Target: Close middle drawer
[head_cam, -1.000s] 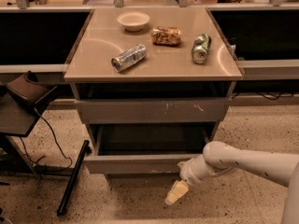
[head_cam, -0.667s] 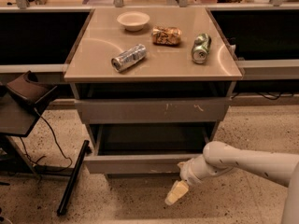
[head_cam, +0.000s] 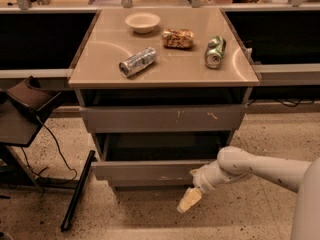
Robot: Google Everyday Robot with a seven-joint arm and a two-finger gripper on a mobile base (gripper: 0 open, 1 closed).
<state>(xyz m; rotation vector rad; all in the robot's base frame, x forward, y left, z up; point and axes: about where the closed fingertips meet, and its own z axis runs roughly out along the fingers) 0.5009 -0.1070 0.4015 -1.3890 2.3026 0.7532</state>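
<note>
The middle drawer (head_cam: 150, 171) is a wide grey drawer, pulled out from the cabinet so its dark interior shows behind the front panel. My gripper (head_cam: 189, 200) has cream tips and hangs just below and in front of the drawer front's right end, pointing down and to the left. My white arm (head_cam: 260, 169) reaches in from the right edge. Above it is the grey drawer front with pale scratch marks (head_cam: 165, 118), standing slightly out under the countertop.
On the beige countertop (head_cam: 100, 69) are a white bowl (head_cam: 142, 21), a snack bag (head_cam: 177, 38), a silver can (head_cam: 137, 61) lying on its side and a green can (head_cam: 215, 51). A dark chair (head_cam: 25, 109) and a black bar (head_cam: 77, 191) stand at left on the speckled floor.
</note>
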